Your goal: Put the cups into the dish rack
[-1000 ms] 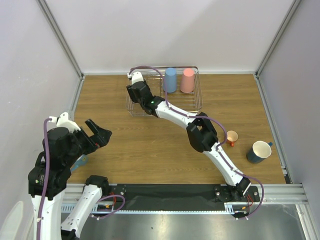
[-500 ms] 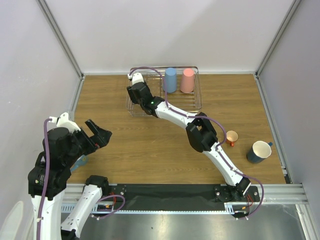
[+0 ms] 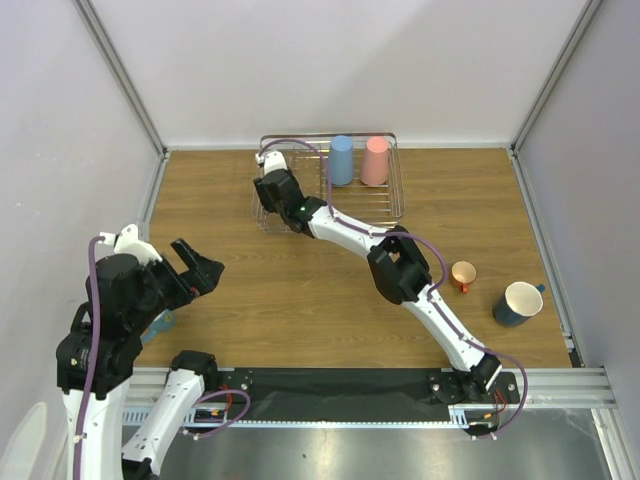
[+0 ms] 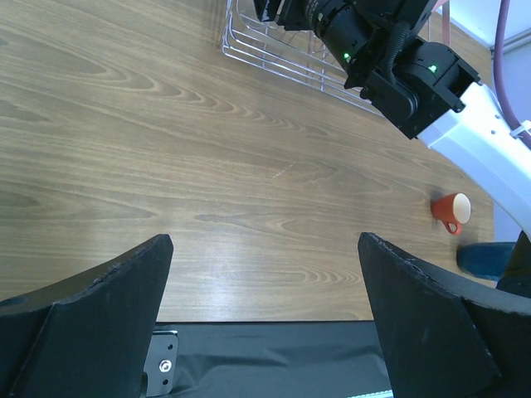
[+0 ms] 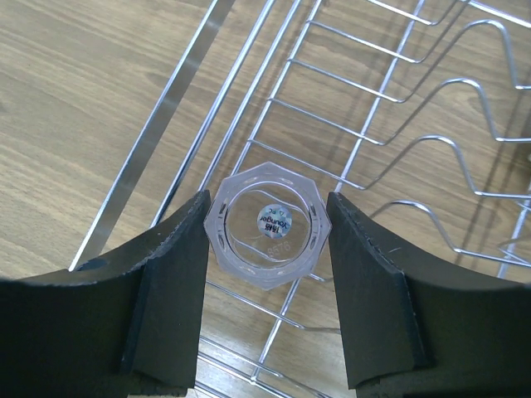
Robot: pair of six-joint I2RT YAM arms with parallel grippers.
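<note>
The silver wire dish rack [image 3: 397, 207] stands at the back of the table. A light blue tumbler [image 3: 341, 160] and a pink tumbler [image 3: 375, 160] stand upside down in it. My right gripper [image 3: 275, 185] reaches over the rack's left end. In the right wrist view its fingers [image 5: 267, 217] press both sides of an upside-down clear glass [image 5: 267, 249] over the rack's wires [image 5: 365, 133]. A small orange cup [image 3: 463, 274] and a dark blue mug [image 3: 518, 303] are on the table at the right. My left gripper [image 3: 200, 264] is open and empty at the near left.
White walls and metal posts enclose the table on three sides. A small blue object [image 3: 160, 326] lies by the left arm's base. The left wrist view shows the orange cup [image 4: 451, 212], the mug's edge [image 4: 485, 259] and the right arm over the rack [image 4: 274, 62].
The right arm has lowered slightly over the rack's left end. The left arm has not moved.
</note>
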